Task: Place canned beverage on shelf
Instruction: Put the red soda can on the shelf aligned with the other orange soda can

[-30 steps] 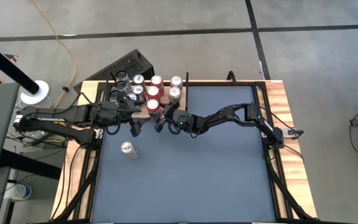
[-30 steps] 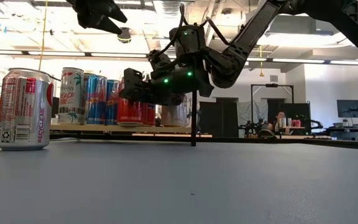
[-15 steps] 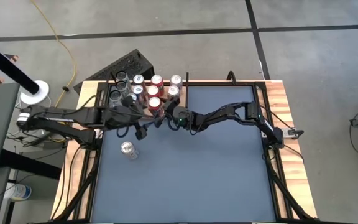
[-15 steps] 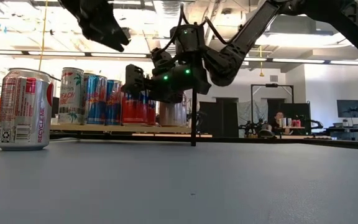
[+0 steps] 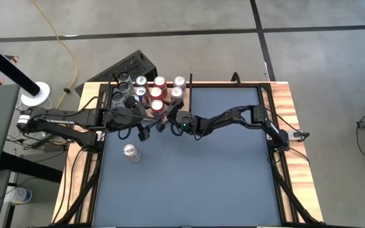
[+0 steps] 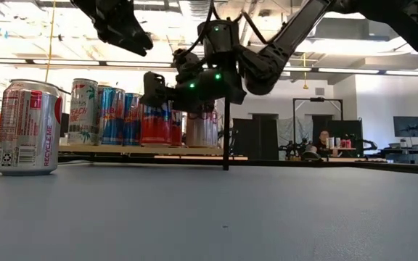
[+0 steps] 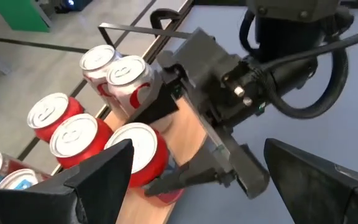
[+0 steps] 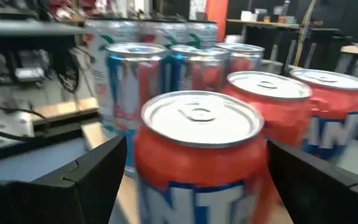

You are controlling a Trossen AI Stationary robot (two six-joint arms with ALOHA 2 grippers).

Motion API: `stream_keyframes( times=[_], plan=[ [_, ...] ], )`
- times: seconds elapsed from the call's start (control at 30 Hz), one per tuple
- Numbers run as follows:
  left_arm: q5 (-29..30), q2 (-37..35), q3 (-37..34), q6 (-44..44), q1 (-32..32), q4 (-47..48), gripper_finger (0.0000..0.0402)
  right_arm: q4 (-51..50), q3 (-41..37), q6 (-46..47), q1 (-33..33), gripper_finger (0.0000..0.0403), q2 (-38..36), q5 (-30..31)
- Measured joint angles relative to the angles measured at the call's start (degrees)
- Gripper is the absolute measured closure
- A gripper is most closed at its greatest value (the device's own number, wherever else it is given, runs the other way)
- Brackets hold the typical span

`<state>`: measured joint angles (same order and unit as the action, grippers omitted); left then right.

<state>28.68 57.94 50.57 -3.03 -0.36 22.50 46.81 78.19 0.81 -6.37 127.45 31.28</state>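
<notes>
Standing on the shelf (image 5: 146, 114) at the table's (image 5: 220, 171) far left corner are rows of cans: silver-blue ones toward the left, red ones in the middle, white-and-red ones toward the right. The nearest red can (image 5: 156, 105) sits at the shelf's front edge; in the right wrist view it (image 8: 199, 155) fills the gap between the two dark fingers (image 8: 55, 180), which stand wide on either side of it without touching. So the right gripper (image 5: 164, 120) is open, level with that can and just in front of it, its arm reaching in from the table's right side. In the low view it (image 6: 158, 90) hangs at can height over the shelf's front edge.

The left gripper (image 5: 143, 130) is open too and holds nothing. It hangs just beside the right gripper, above the table near the shelf's front; its wrist view looks down on the right gripper (image 7: 185, 177) and the can tops. In the low view its fingers (image 6: 133, 40) hang high, above the cans.

One more silver-and-red can (image 5: 130, 152) stands alone on the blue table, upright, apart from the shelf and nearer the front left; in the low view it (image 6: 27, 127) looms large at the left.
</notes>
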Motion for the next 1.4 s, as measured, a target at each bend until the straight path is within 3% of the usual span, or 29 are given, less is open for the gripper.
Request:
stream_keyframes(
  times=[0.2,0.37,0.6,0.67,0.8,0.93,1.03,1.3,1.4],
  plan=[
    [0.32,-0.54,0.0,-0.17,0.0,1.68,0.0054,-3.86,-0.04,-1.35,0.03,0.0025,-3.63,1.47],
    [0.77,-0.63,0.0,-0.44,-0.03,2.67,0.0054,-13.45,-0.03,-1.34,1.72,0.0025,-9.36,1.63],
    [5.9,-3.99,-0.38,-1.14,-2.42,4.97,0.0054,-40.13,0.07,4.94,3.43,0.0042,-18.45,1.71],
    [7.94,-5.94,-2.28,-1.61,-3.9,3.8,0.0054,-43.18,-0.11,6.94,3.16,0.0066,-17.52,2.01],
    [9.85,-9.99,-8.82,-2.29,-5.77,-1.98,0.0054,-38.05,0.16,5.4,2.96,0.0151,-12.96,6.31],
    [9.48,-13.76,-13.2,-3.38,-6.38,-5.14,0.0054,-37.18,0.12,1.98,3.87,0.0282,-10.92,12.75],
    [9.32,-15.72,-13.97,-3.62,-6.4,-4.81,0.0054,-35.82,-0.02,-1.87,4.73,0.0377,-10.83,13.5],
    [9.73,-18.88,-14.14,-1.03,-6.38,-5.48,0.0054,-33.51,0.6,-5.66,7.5,0.0399,-10.23,13.16],
    [10.66,-19.05,-14.14,-0.04,-6.38,-5.08,0.0054,-33.27,1.63,-6.92,9.36,0.04,-10.17,17.2]
  ],
)
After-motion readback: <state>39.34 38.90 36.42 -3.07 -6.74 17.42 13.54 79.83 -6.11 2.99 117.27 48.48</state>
